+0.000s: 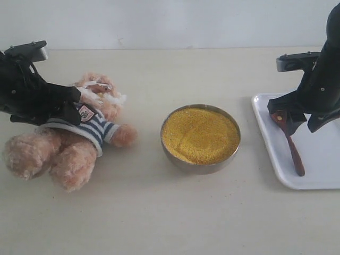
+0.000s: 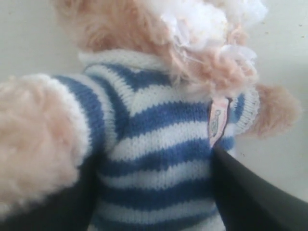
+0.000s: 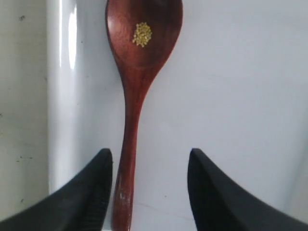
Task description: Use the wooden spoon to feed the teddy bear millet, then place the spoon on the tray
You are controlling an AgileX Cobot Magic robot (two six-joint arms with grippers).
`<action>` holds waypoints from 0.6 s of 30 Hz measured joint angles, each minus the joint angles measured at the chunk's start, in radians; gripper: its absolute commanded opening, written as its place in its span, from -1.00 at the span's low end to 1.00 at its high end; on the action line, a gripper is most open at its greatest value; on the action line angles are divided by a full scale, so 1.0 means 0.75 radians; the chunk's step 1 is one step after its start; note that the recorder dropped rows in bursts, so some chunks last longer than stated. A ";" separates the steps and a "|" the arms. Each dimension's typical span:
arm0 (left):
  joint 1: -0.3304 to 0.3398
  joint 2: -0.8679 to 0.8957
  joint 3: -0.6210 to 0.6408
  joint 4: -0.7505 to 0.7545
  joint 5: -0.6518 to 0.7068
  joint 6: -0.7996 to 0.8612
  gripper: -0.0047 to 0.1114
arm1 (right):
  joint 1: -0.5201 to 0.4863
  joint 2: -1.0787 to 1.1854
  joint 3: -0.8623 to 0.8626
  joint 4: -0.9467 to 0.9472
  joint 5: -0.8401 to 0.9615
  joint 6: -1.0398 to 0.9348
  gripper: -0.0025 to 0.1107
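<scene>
We clasp the teddy bear in the left gripper to steady it, while right of the millet the right gripper is closing around the wooden spoon on the tray.

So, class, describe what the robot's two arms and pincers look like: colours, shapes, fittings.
Both arms are matt black. The left arm carries a black box-like mount; the right arm a similar black bracket. The right pincer has two smooth black fingers tapering to rounded tips; the left pincer is equally black. No cables or markings show.
</scene>
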 measured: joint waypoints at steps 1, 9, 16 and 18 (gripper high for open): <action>0.000 -0.017 0.000 -0.002 -0.016 0.012 0.44 | 0.000 0.000 0.000 0.000 0.000 0.000 -0.15; 0.000 -0.072 0.000 -0.002 -0.076 0.031 0.46 | 0.000 0.000 0.000 0.000 0.000 -0.003 -0.15; 0.000 -0.177 0.000 0.004 -0.098 0.033 0.46 | 0.000 -0.005 0.000 0.006 -0.006 -0.003 -0.15; 0.000 -0.209 0.000 0.011 -0.098 0.033 0.46 | 0.000 -0.017 0.002 0.017 -0.021 -0.003 -0.16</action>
